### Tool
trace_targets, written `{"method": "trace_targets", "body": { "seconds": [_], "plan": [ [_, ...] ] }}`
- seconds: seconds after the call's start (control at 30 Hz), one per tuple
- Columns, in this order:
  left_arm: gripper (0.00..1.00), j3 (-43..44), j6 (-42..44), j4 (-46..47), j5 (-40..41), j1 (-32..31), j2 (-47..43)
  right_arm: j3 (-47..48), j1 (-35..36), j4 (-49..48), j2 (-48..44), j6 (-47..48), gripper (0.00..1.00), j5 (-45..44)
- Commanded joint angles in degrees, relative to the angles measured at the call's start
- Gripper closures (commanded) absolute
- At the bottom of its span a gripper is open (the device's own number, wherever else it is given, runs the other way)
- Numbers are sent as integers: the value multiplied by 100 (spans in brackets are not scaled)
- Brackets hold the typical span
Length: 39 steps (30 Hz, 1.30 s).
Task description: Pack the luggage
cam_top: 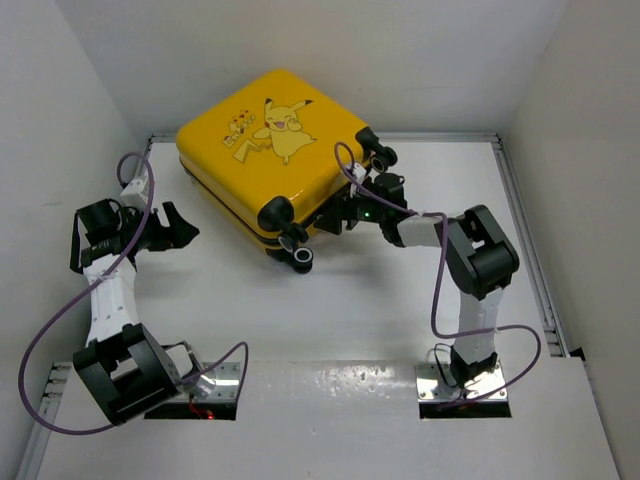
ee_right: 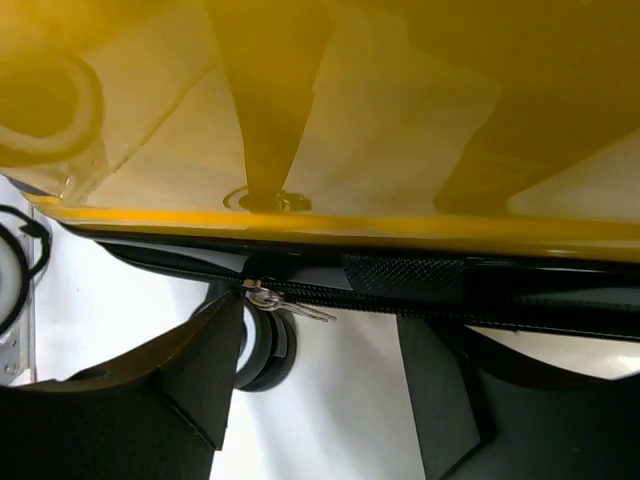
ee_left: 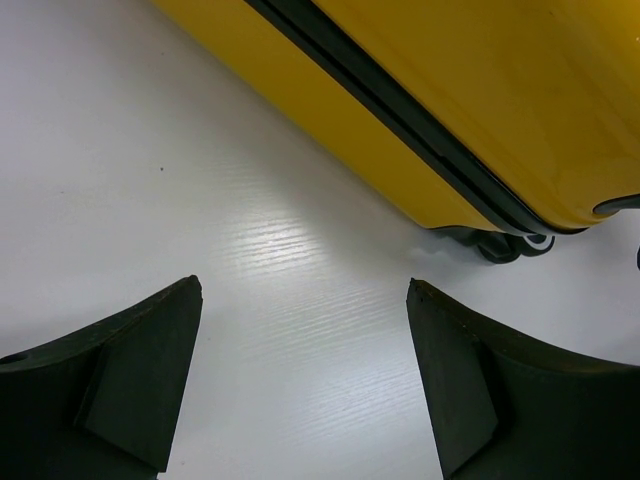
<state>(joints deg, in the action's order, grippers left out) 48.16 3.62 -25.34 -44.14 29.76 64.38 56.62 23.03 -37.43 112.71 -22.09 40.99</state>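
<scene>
The yellow Pikachu suitcase (cam_top: 270, 160) lies flat at the back middle of the table, print side up, its shells together. My right gripper (cam_top: 340, 212) is open at the suitcase's wheel-end edge. In the right wrist view the yellow shell (ee_right: 380, 110) fills the top, and the open right gripper (ee_right: 322, 320) has a small silver zipper pull (ee_right: 290, 305) on the black zipper band between its fingers, close to the left finger, not held. My left gripper (cam_top: 180, 228) is open and empty over bare table, left of the suitcase (ee_left: 480, 90); it is also open in the left wrist view (ee_left: 303, 285).
Black suitcase wheels stick out at the near corner (cam_top: 300, 258) and far right corner (cam_top: 383, 155); one shows behind my right fingers (ee_right: 265, 345). White walls close in the table on three sides. A metal rail (cam_top: 530, 240) runs along the right edge.
</scene>
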Motion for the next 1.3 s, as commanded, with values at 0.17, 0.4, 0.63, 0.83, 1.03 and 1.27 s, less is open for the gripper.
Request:
{"method": "trace_targets", "body": {
  "seconds": [0.17, 0.4, 0.63, 0.83, 1.03, 1.27],
  "plan": [
    [15, 255, 78, 12, 11, 83, -66, 473, 272, -862, 234, -199, 50, 41],
    [15, 255, 78, -41, 11, 83, -66, 525, 325, -1082, 164, -498, 54, -39],
    [15, 202, 78, -41, 11, 83, -66, 385, 299, -1240, -161, -367, 52, 137],
    [15, 150, 78, -41, 11, 83, -66, 350, 308, -1381, -275, -472, 67, 181],
    [15, 150, 78, -164, 11, 83, -171, 288, 308, -1522, -381, -595, 100, 49],
    [15, 149, 183, -419, -42, 30, -347, 235, 360, -1259, -565, -402, 100, -152]
  ]
}}
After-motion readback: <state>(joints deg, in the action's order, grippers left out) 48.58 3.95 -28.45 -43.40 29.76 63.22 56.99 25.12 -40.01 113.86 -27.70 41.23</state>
